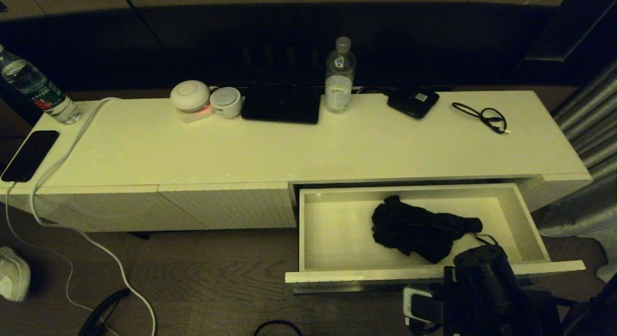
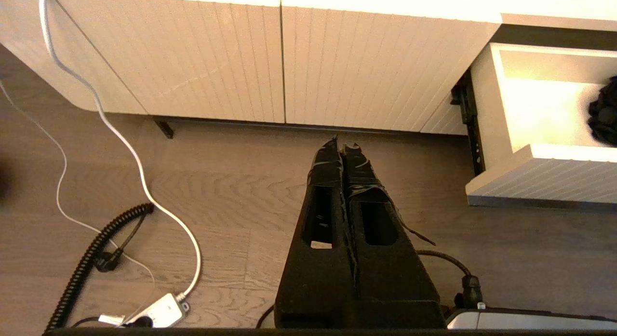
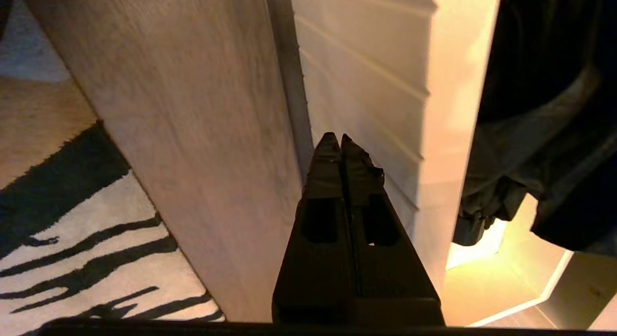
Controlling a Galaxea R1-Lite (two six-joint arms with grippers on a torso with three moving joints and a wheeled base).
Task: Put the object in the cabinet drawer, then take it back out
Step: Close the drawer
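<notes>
Head view: the cabinet drawer point(image 1: 525, 267) stands pulled out, and the object point(image 1: 419, 230) lies on its floor, toward the right half. The right arm point(image 1: 482, 278) is at the drawer's front edge, just before the bundle; its jaws are hidden here. On the worktop point(image 1: 289, 153) stand a water bottle point(image 1: 340, 78) and a small black box point(image 1: 413, 101).

Left wrist view: the left gripper point(image 2: 341, 148) hangs over the wooden floor point(image 2: 217, 196) with its jaws clenched on nothing; the open drawer point(image 2: 540, 177) is off to one side, well apart.

Right wrist view: the right gripper point(image 3: 336, 141) has jaws pressed together, empty, tips against the ribbed drawer front point(image 3: 366, 85). The object point(image 3: 540, 109) lies beyond that front, inside, not touched by the jaws.
</notes>
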